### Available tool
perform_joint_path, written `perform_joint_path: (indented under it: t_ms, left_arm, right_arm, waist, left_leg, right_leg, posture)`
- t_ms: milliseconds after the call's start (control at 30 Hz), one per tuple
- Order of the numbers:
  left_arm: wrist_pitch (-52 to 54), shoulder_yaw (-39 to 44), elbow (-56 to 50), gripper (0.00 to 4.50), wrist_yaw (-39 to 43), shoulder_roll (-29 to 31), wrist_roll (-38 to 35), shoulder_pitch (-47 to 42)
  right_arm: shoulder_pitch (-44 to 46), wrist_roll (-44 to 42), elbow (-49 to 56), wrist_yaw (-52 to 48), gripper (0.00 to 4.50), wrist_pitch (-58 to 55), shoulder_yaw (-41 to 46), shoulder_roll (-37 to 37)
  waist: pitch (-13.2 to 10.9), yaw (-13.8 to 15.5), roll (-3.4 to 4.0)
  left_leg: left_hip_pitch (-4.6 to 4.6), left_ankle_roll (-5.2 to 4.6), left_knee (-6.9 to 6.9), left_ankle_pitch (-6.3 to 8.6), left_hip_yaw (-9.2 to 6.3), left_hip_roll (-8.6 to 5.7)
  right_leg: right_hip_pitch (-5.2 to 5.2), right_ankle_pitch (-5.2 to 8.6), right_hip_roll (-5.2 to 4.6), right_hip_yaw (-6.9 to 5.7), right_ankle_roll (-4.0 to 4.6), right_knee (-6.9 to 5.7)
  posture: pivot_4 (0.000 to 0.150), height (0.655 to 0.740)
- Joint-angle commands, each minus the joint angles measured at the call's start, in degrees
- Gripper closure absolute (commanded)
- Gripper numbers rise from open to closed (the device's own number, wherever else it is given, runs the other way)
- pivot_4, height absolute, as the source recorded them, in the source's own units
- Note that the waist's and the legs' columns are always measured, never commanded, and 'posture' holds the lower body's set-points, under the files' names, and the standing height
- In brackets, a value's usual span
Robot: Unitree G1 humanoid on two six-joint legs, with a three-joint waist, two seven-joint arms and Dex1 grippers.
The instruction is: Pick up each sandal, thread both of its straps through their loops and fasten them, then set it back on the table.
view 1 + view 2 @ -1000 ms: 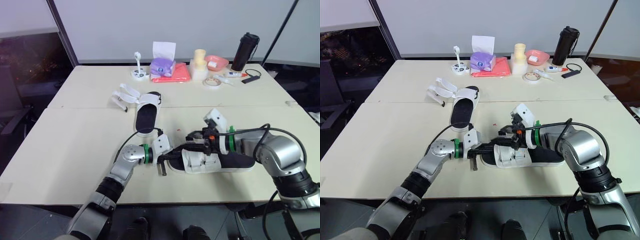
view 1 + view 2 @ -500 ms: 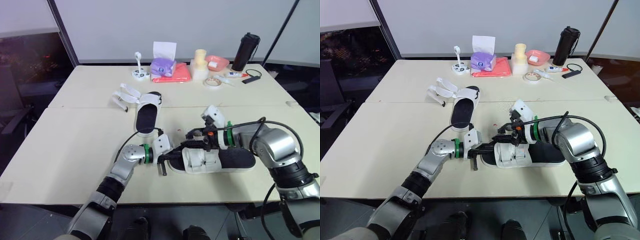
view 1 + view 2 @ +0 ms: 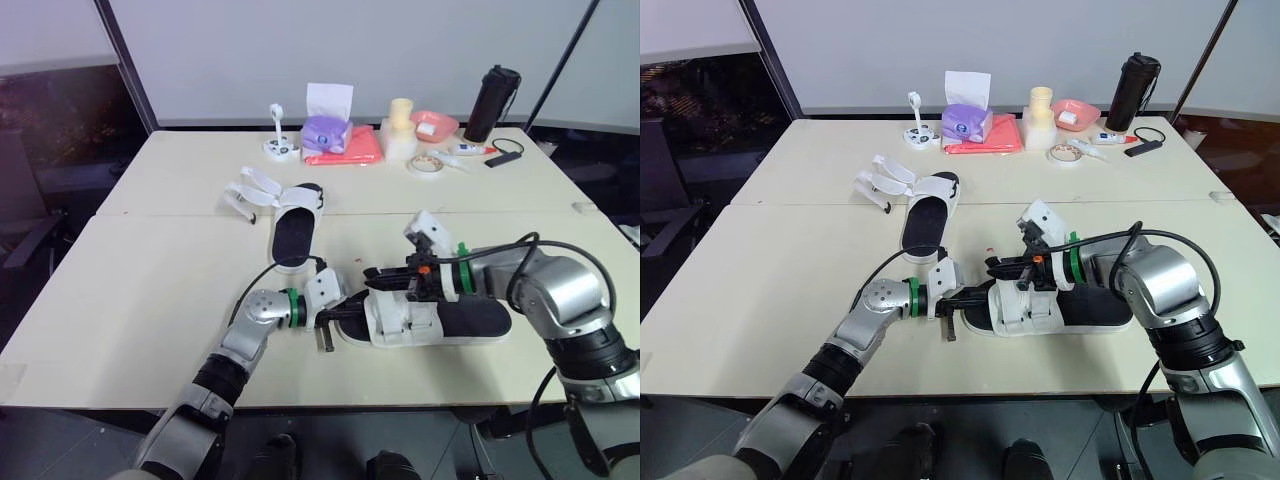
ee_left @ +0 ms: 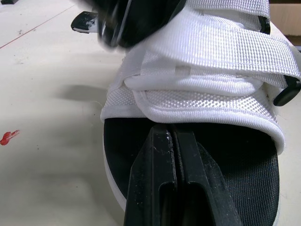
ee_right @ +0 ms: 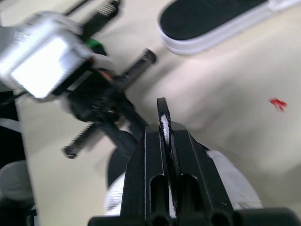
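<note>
Left wrist view: found left gripper (image 4: 171,136) with fingers pressed together, lying over black footbed at toe end of near sandal (image 4: 211,61). Logged that sandal flat near front edge of table (image 3: 140,290), white straps laid across it. Saw right gripper (image 3: 374,272) likewise closed tight, just above front strap; could not tell whether strap was pinched. Noted second sandal (image 3: 292,228) toward table's middle, straps splayed open.

No readable text, label or number anywhere.
</note>
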State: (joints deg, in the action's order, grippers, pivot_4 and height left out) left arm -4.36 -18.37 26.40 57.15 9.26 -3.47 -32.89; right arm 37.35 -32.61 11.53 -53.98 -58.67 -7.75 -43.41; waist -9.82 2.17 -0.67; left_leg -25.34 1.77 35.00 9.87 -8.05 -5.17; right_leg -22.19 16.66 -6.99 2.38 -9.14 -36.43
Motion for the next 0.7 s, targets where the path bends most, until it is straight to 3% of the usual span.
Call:
perform_joint_path:
  t_ms: [33, 300, 700]
  left_arm:
    - [1.3, -2.1, 1.9, 4.5, 0.4, 0.4, 2.1, 1.4]
    - [0.6, -4.1, 2.9, 4.5, 1.6, 1.4, 3.9, 1.6]
    - [-0.8, -5.6, 2.9, 4.5, 3.0, 2.8, 4.8, 1.7]
  right_arm:
    - [-0.1, -5.2, 6.3, -2.0, 4.49, -1.3, 6.0, -2.0]
    - [-1.2, -12.7, 13.8, -1.5, 4.49, -3.3, 11.5, -2.5]
    - [0.1, -2.8, 4.2, -0.3, 4.49, 4.0, 3.5, -2.7]
  waist:
    - [0.0, 0.0, 0.0]
    - [0.0, 0.0, 0.0]
    - [0.0, -0.2, 0.0]
  left_leg:
    - [0.0, 0.0, 0.0, 0.0, 0.0, 0.01]
    - [-0.03, 0.0, -0.01, 0.0, 0.0, 0.03]
    - [-0.03, 0.0, -0.06, 0.0, 0.06, 0.02]
  right_leg:
    - [-0.01, 0.0, 0.0, -0.01, 0.0, 0.0]
    - [0.04, 0.0, 0.0, 0.01, 0.0, 0.0]
    - [0.0, 0.0, 0.0, 0.02, 0.0, 0.0]
  posture:
    - [0.15, 0.7344]
    - [0.15, 0.7344]
    - [0.15, 0.7344]
